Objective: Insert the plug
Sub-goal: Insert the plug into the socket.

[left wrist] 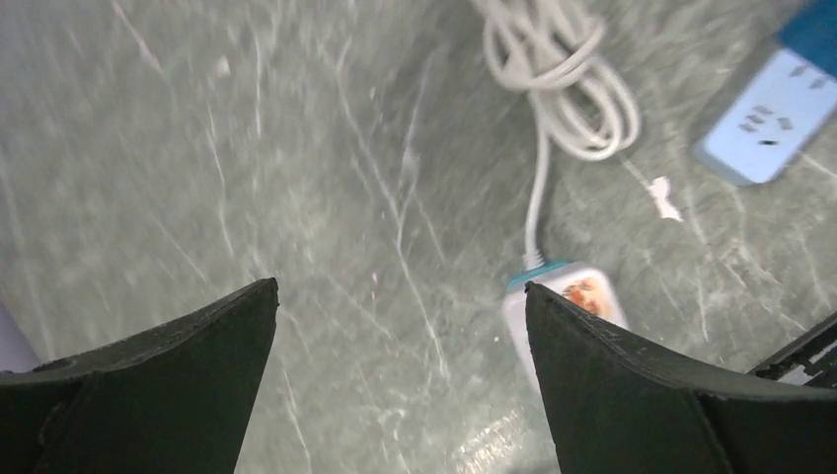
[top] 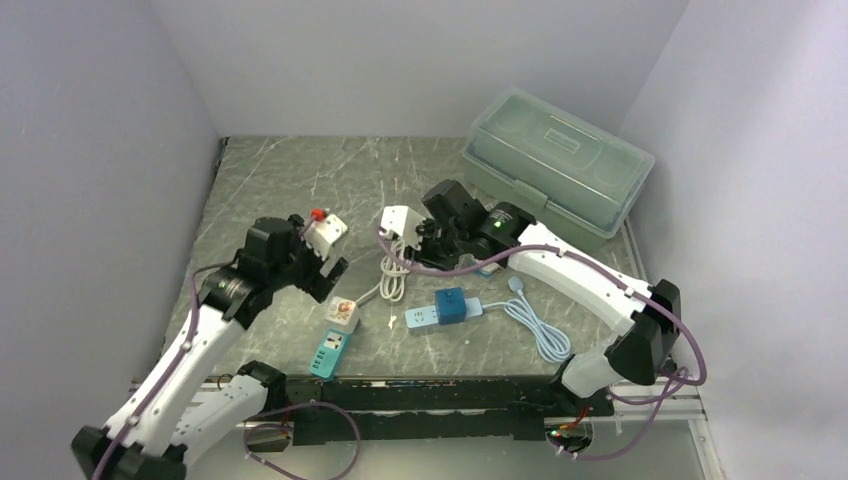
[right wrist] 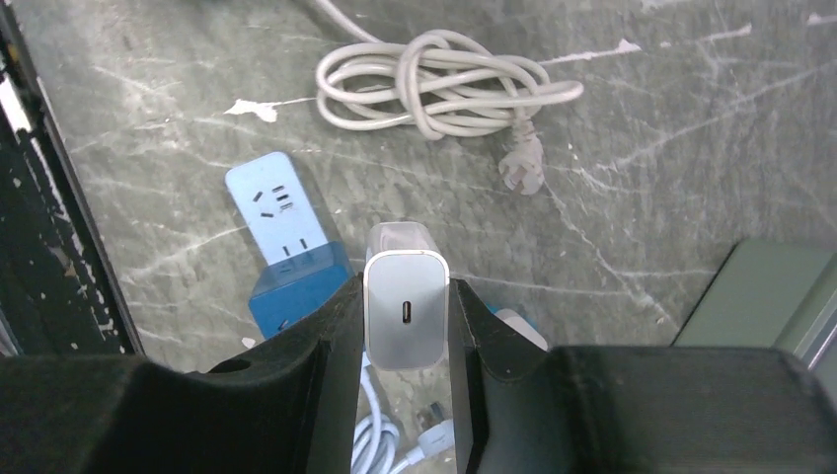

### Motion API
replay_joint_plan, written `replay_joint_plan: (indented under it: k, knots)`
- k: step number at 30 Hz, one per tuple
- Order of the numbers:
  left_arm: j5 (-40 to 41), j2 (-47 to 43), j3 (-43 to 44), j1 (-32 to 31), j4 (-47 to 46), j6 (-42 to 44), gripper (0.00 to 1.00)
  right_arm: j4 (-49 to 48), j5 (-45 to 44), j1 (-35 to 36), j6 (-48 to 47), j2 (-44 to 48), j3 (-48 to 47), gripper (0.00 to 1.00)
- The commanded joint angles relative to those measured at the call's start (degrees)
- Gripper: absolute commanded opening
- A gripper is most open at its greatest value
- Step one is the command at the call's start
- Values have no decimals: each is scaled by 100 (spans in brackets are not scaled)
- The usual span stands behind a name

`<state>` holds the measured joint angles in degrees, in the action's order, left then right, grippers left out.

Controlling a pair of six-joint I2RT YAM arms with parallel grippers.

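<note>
We grasp the white plug (right wrist: 406, 321) in our right gripper (right wrist: 406, 291); our left gripper (left wrist: 400, 288) hangs released over the table (left wrist: 296, 148).

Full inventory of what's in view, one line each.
charger: 1, white, clamped in the right tool
light blue strip: 1, table centre, near side
cube adapter: 1, dark blue, on the light blue strip
teal strip: 1, near edge, left of centre
white block: 1, orange sticker, at the teal strip's far end
coiled cord: 1, white, bundled, table centre
loose cable: 1, pale blue, looped right of the light blue strip
lidded box: 1, translucent grey-green, back right
table: 1, grey marbled
left arm, right arm: white and black
left tool: black, open, empty
right tool: black, shut on the charger
</note>
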<state>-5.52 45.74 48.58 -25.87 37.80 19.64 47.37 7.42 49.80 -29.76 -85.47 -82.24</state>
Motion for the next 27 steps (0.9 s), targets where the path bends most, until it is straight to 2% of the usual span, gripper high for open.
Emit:
replay_joint_plan:
  k: [1, 5, 8, 11, 18, 22, 27]
  knots:
    - [-726, 787, 386, 947, 211, -648, 100, -414, 23, 303, -677, 389, 249, 0]
    - [-1410, 1813, 954, 1736, 595, -796, 100, -647, 136, 588, -905, 393, 522, 0]
    - [-1671, 2339, 1394, 1953, 923, -731, 100, -757, 194, 774, -971, 252, 642, 0]
    - [-1807, 2471, 1572, 2024, 959, -645, 100, -866, 108, 867, -1057, 70, 797, 0]
    - [-1310, 2723, 1948, 2161, 1152, -636, 100, -1112, 420, 891, -1103, -194, 1123, 0]
    - [-1351, 2737, 1838, 2445, 968, -728, 100, -1262, 592, 891, -1145, -295, 1295, 0]
    - [-1404, 3201, 1933, 2728, 1106, -785, 100, -1473, 808, 850, -1161, -433, 1508, 0]
